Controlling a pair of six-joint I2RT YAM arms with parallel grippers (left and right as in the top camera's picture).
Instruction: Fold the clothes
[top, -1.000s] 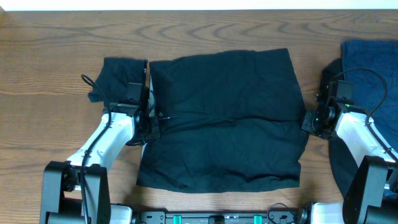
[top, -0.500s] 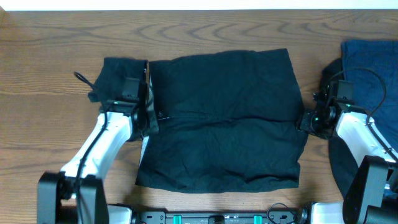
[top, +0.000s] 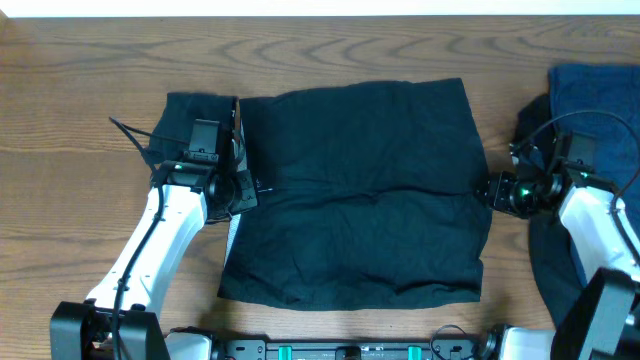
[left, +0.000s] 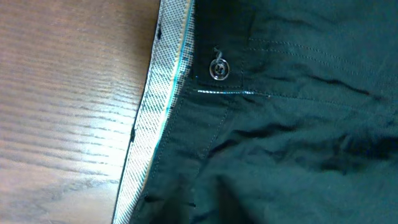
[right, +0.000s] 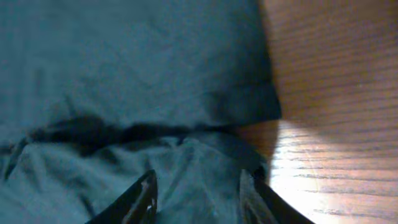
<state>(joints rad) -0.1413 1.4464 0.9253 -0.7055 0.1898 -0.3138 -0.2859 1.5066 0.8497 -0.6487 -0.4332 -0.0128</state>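
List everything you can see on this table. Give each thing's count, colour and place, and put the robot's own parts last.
table: one, brown wood, under everything
large garment: one, black, spread flat mid-table
inner edge: one, pale grey-white, along the large garment's left side
button: one, metallic, just inside that edge
small garment: one, black, left of the large garment
blue garment: one, navy, far right
dark cloth: one, black, below the blue garment, partly hidden by the right arm
left gripper: one, black, shut, at the large garment's left edge
right gripper: one, black, open, at its right edge
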